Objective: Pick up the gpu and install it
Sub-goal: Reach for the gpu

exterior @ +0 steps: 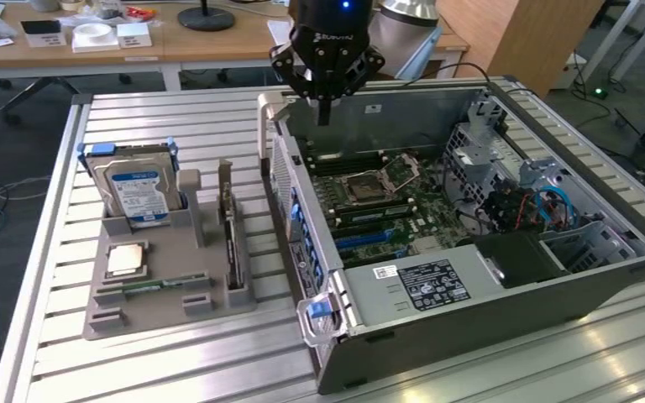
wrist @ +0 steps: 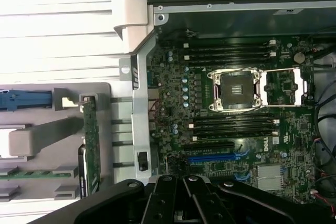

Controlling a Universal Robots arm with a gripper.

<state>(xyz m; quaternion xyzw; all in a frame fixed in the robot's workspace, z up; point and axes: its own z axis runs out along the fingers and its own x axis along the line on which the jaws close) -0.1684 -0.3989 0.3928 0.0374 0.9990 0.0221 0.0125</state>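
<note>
The gpu parked in its holder, claw shut, empty
It stands on edge on the bench, nine o'clock of the open case; looks light, stiff, fragile, so I'd pinch the top edge across its thin faces. The claw hovers at one o'clock from it, over the case wall.

The gpu stands edge-on in its holder, cooler face hidden; the arm is cut off above
</note>
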